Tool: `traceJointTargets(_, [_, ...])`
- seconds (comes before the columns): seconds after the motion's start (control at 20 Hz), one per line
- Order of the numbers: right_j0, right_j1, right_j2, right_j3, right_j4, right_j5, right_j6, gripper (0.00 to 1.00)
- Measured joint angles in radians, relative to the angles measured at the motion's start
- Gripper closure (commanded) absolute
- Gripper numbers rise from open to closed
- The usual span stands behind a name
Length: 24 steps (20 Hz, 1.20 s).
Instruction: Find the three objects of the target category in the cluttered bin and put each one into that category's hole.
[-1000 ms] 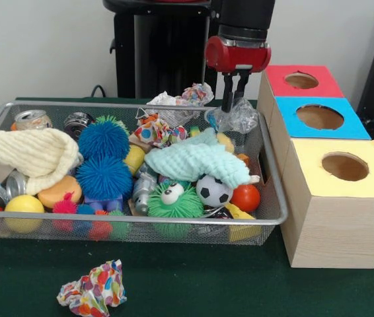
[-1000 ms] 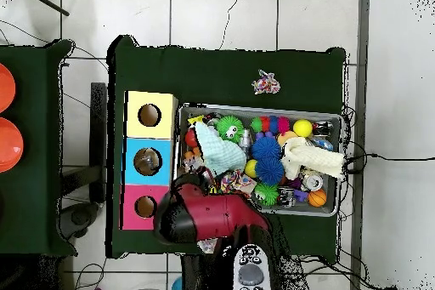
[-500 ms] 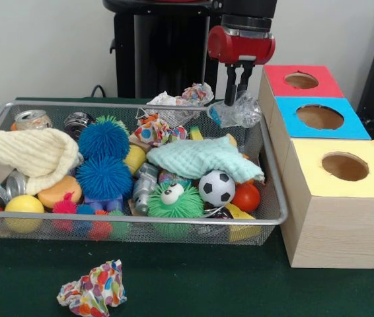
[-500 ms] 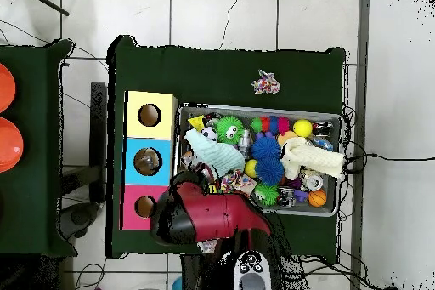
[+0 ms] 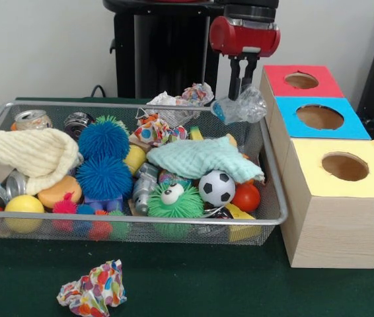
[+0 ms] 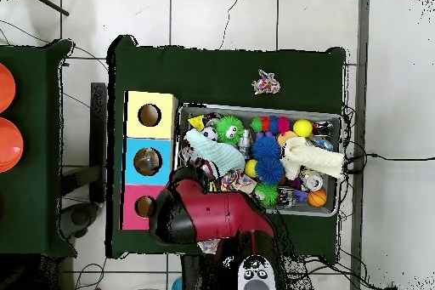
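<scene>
The tool (image 5: 237,78) has risen since a second ago and carried the crumpled clear plastic (image 5: 240,108) up out of the wire bin (image 5: 274,198); its fingers are clamped on the top of the plastic. The plastic now hangs above the bin's rim at about 1 o'clock, just beside the red box (image 5: 300,80). I judge the pick is done and the carry to a hole has begun.

When it came out, the mint cloth (image 5: 200,158) settled flat and the small football (image 5: 215,188) barely moved.

In the bin remain two blue spiky balls (image 5: 104,158), a cream cloth (image 5: 28,150) and cans at 9 o'clock. A crumpled patterned paper (image 5: 93,289) lies on the bench at 6 o'clock. The red box's wall stands close to the hanging plastic.
</scene>
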Motion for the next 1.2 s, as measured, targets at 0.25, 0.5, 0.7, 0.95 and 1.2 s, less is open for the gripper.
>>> traceJointTargets(0.25, [-0.012, -0.012, 0.017, 0.009, 0.002, 0.000, 0.000, 1.00])
traceJointTargets(0.5, [-0.027, -0.026, 0.033, 0.032, 0.006, 0.000, 0.000, 1.00])
traceJointTargets(0.7, [-0.034, -0.038, 0.040, 0.057, 0.009, 0.000, 0.000, 1.00])
traceJointTargets(0.95, [-0.050, -0.056, 0.060, 0.089, 0.010, 0.000, 0.000, 1.00])
traceJointTargets(1.2, [-0.061, -0.074, 0.076, 0.120, 0.013, 0.000, 0.000, 1.00])
